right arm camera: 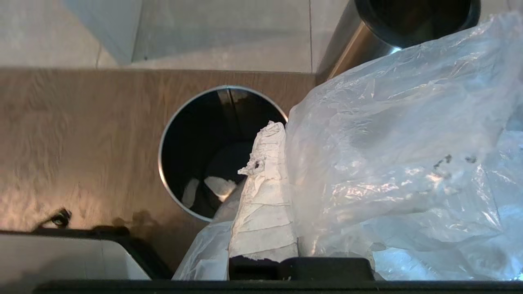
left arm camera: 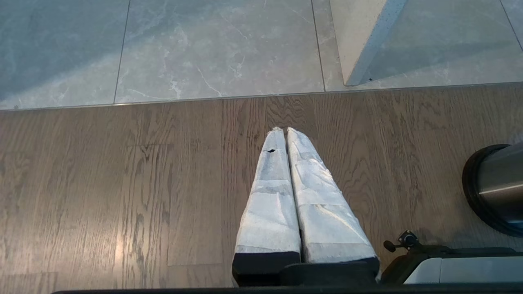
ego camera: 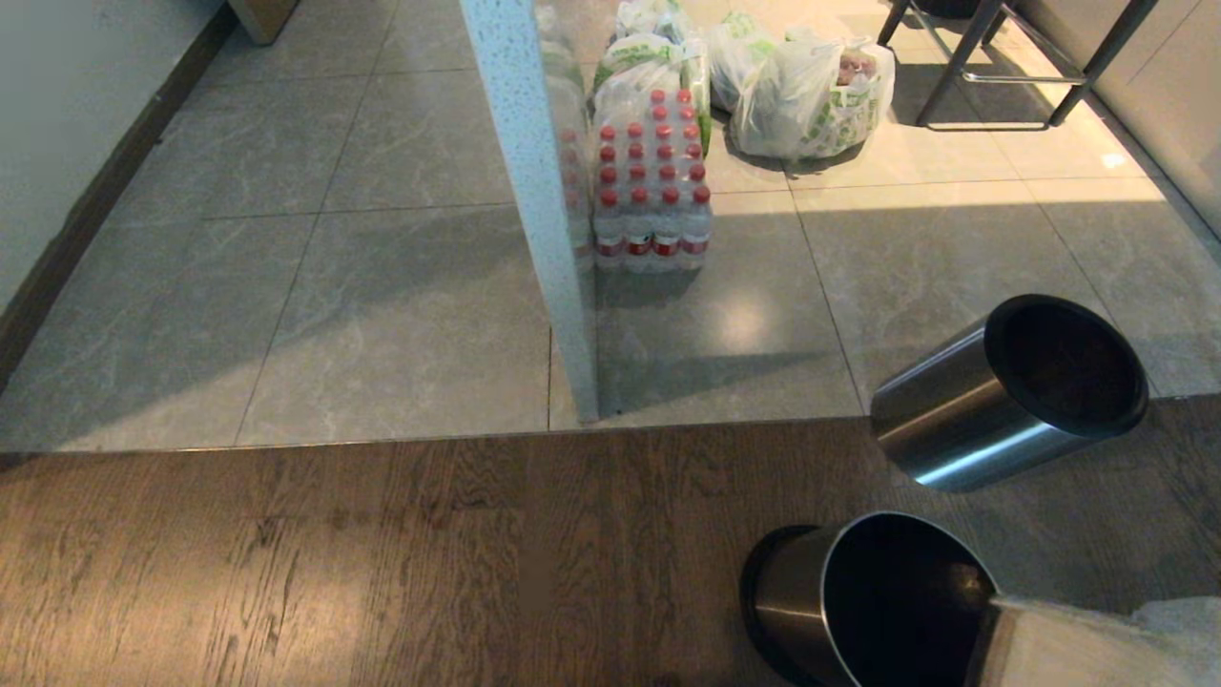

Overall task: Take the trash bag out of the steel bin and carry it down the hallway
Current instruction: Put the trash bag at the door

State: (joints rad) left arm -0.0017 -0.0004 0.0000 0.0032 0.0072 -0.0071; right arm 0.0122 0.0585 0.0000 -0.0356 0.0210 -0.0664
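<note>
- The right gripper (right arm camera: 282, 130), its fingers wrapped in white tape, is clamped on the thin, clear, crinkled plastic trash bag (right arm camera: 400, 155); only one finger (right arm camera: 265, 196) shows, the other hidden behind the film.
- The bag hangs just above and beside the open mouth of the small round brushed-steel bin (right arm camera: 163, 163), which stands on the brown wood-grain floor (ego camera: 382, 563); pale scraps lie at the bin's bottom, though I cannot tell what they are.
- In the head view only a pale corner of the bag (at the lower right edge) shows beside that bin.
- A second steel cylinder with a black rim (ego camera: 1002, 401) stands upright nearby, at the edge of the grey marble-look tiles (ego camera: 382, 286).
- The left gripper (left arm camera: 284, 130) hovers over bare wood floor, taped fingers pressed together, holding nothing.
- Beyond a white speckled post (ego camera: 534, 191) stand a shrink-wrapped pack of red-capped water bottles (ego camera: 651, 191) and white grocery bags with green print (ego camera: 811, 91).
</note>
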